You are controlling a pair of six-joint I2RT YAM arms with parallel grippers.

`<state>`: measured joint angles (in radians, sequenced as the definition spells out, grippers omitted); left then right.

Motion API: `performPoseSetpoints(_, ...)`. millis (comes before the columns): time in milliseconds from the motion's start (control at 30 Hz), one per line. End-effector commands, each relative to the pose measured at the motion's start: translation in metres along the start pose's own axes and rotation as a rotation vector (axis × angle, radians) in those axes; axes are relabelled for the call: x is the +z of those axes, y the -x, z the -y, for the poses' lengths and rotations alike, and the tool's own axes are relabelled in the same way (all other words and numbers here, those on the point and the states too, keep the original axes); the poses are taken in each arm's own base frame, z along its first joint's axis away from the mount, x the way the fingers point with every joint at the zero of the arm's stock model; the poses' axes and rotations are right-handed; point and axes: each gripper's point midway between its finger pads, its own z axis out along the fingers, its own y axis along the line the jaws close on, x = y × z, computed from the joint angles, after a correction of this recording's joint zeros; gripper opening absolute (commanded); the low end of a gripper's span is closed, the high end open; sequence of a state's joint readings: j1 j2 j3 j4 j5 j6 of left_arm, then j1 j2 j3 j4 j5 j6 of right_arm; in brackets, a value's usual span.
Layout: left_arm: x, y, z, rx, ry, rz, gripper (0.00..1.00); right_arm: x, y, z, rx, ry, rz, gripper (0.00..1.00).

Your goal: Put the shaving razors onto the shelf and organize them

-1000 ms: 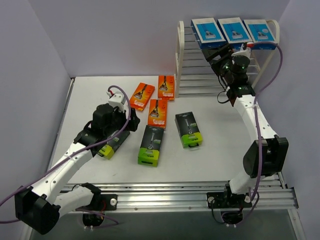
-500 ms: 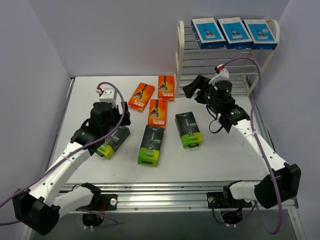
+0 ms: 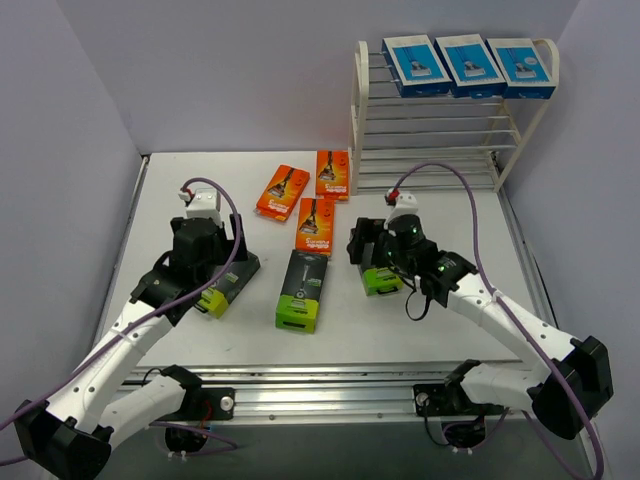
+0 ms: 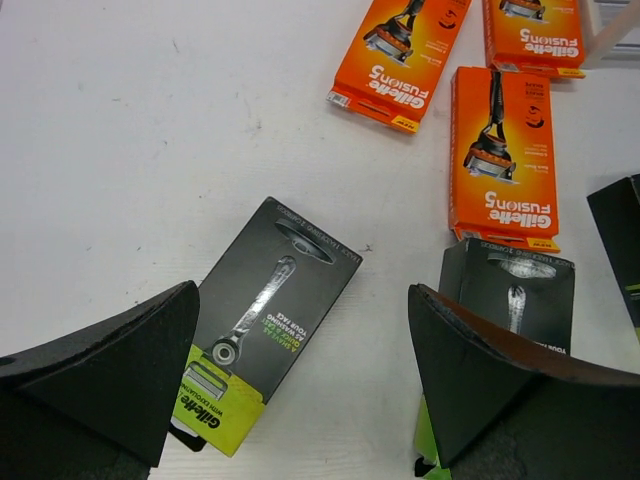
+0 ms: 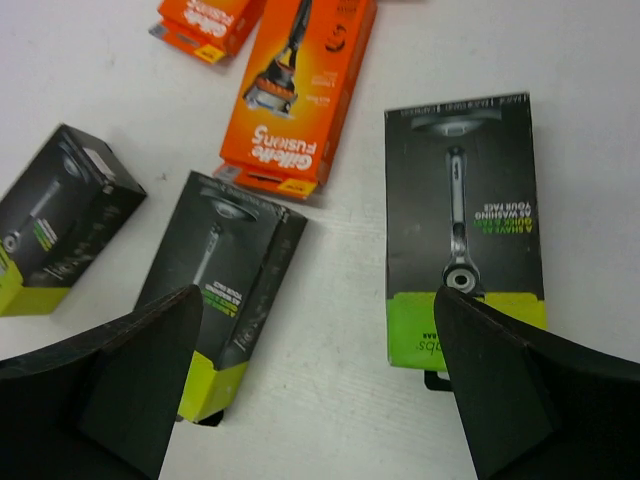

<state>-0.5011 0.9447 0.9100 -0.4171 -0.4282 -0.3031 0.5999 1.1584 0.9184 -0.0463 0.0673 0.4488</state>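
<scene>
Swinging down from the shelf [image 3: 357,110], where three blue packs [image 3: 471,62] now line the top tier, the right gripper [image 5: 318,345] hovers, spread wide and empty, over a black-and-lime pack [image 5: 465,225] on the table [image 3: 200,180]. The left gripper [image 4: 300,370], also spread, hangs above another black pack [image 4: 272,300]. With the orange packs [image 3: 316,225], six remain unshelved.

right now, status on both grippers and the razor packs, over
Left gripper open, empty, over leftmost black pack. Right gripper open, empty, by rightmost black pack. Three blue packs on shelf top; six on table. Nothing blocking.
</scene>
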Motion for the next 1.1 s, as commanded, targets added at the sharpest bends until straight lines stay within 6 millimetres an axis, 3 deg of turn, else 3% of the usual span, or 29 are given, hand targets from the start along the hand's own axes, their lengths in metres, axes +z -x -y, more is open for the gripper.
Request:
performPoseSetpoints(0,0.001,0.001,-0.009,0.05,0.057,-0.008,0.94,-0.005,-0.025,0.008,0.01,-0.044,-0.012,0.95)
performPoseSetpoints(300,-0.001,-0.003,-0.006,0.069,0.043,-0.041,0.94,-0.016,-0.086,-0.013,0.089,0.028,-0.033,0.93)
performPoseSetpoints(433,-0.003,-0.004,-0.005,0.075,0.03,-0.038,0.94,-0.008,-0.095,-0.013,0.048,-0.001,-0.053,0.93)
performPoseSetpoints(500,-0.004,-0.004,-0.005,0.081,0.029,-0.036,0.94,-0.001,-0.084,-0.02,0.031,0.012,-0.024,0.95)
performPoseSetpoints(567,-0.004,-0.003,-0.007,0.09,0.041,-0.038,0.94,0.013,-0.077,-0.022,0.002,-0.01,-0.009,0.97)
performPoseSetpoints(600,-0.004,-0.002,-0.008,0.091,0.045,-0.037,0.94,0.018,-0.061,-0.03,-0.013,-0.005,0.016,0.98)
performPoseSetpoints(633,-0.004,-0.002,-0.008,0.094,0.049,-0.037,0.94,0.035,-0.064,-0.025,-0.027,-0.042,-0.007,0.99)
performPoseSetpoints(700,-0.006,0.0,-0.011,0.096,0.062,-0.033,0.94,0.053,-0.057,-0.029,-0.029,-0.044,-0.025,0.99)
performPoseSetpoints(833,-0.009,0.002,-0.014,0.091,0.074,-0.018,0.94,0.11,-0.045,-0.037,-0.01,-0.053,-0.071,0.97)
performPoseSetpoints(1000,-0.011,0.004,-0.011,0.083,0.05,-0.013,0.94,0.156,-0.034,-0.045,-0.026,-0.061,-0.105,0.97)
performPoseSetpoints(1033,-0.011,0.004,-0.009,0.082,0.042,-0.014,0.94,0.17,-0.044,-0.041,-0.044,-0.081,-0.136,0.97)
performPoseSetpoints(1067,-0.011,0.004,-0.008,0.079,0.036,-0.014,0.94,0.175,-0.033,-0.048,-0.045,-0.076,-0.127,0.97)
